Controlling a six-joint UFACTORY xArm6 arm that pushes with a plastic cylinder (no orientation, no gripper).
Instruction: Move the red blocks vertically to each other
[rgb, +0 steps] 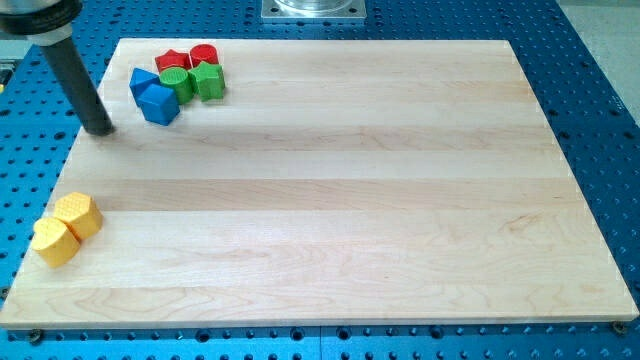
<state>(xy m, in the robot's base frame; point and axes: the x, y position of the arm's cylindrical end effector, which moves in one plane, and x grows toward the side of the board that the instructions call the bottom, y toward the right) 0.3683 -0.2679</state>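
Two red blocks sit at the view's top left of the wooden board (330, 180): a red star-shaped block (172, 60) and a red cylinder (204, 55) side by side, touching. Just below them are a green cylinder (176, 83) and a green block (208, 80). Two blue blocks, a triangular one (141, 81) and a cube (158, 103), lie at the cluster's left. My tip (100, 129) rests near the board's left edge, left of the blue blocks and apart from them.
Two yellow blocks (78, 215) (55, 241) sit together near the board's bottom left corner. The board lies on a blue perforated table (600, 80). A metal mount (313, 9) is at the view's top.
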